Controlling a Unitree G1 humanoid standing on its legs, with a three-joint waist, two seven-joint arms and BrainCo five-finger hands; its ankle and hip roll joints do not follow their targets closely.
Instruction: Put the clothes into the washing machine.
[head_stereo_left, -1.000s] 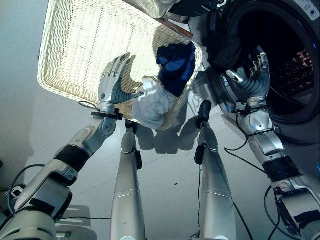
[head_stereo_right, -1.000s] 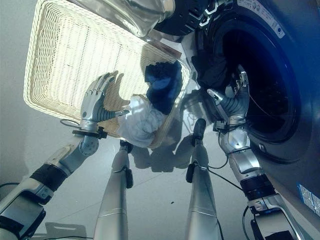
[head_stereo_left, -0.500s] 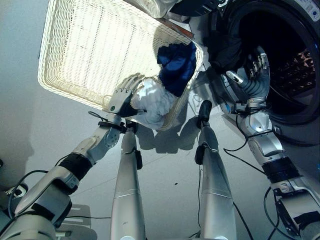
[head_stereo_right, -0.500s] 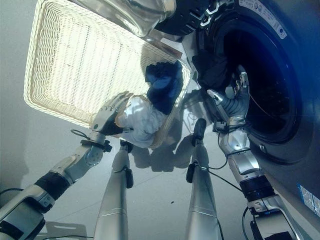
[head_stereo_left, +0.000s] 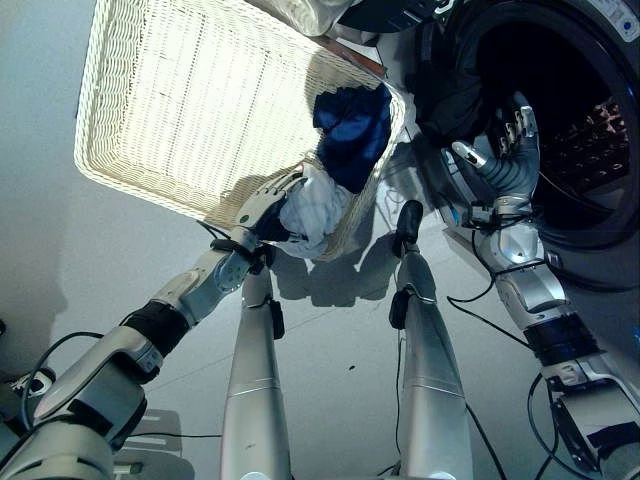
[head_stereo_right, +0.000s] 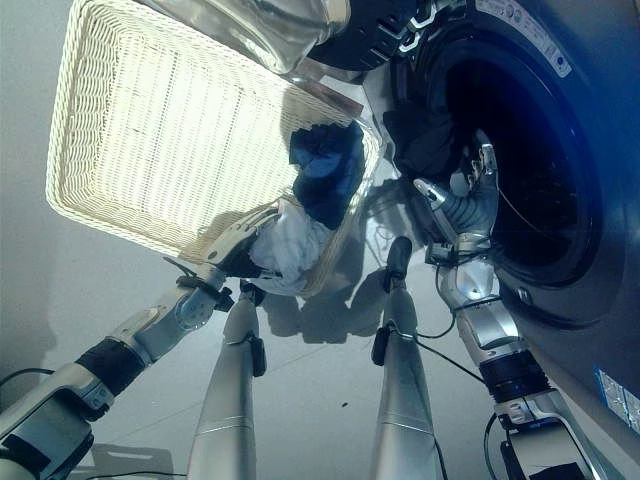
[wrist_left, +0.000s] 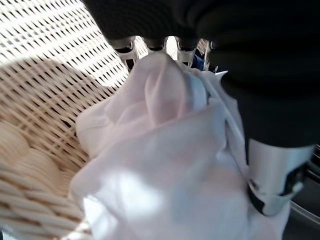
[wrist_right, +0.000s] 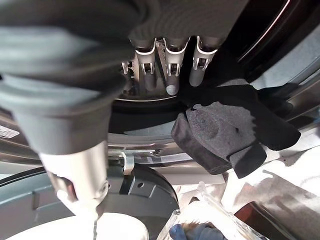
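Two garments were left in your wicker basket (head_stereo_left: 150, 110): white cloth (head_stereo_left: 318, 208), with the left hand (head_stereo_left: 262, 208) open against it, and blue cloth (head_stereo_left: 352, 120). Dark cloth (wrist_right: 235, 135) draped the washing machine (head_stereo_left: 590, 120) rim; right hand (head_stereo_left: 508, 150) open there.

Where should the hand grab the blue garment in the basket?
Take the blue garment at its bunched upper folds, coming down from above. It lies heaped in the wicker basket's corner by the washing machine, so the basket walls likely block a sideways approach.

Wicker basket (head_stereo_left: 180, 110) on pale floor (head_stereo_left: 340, 340)
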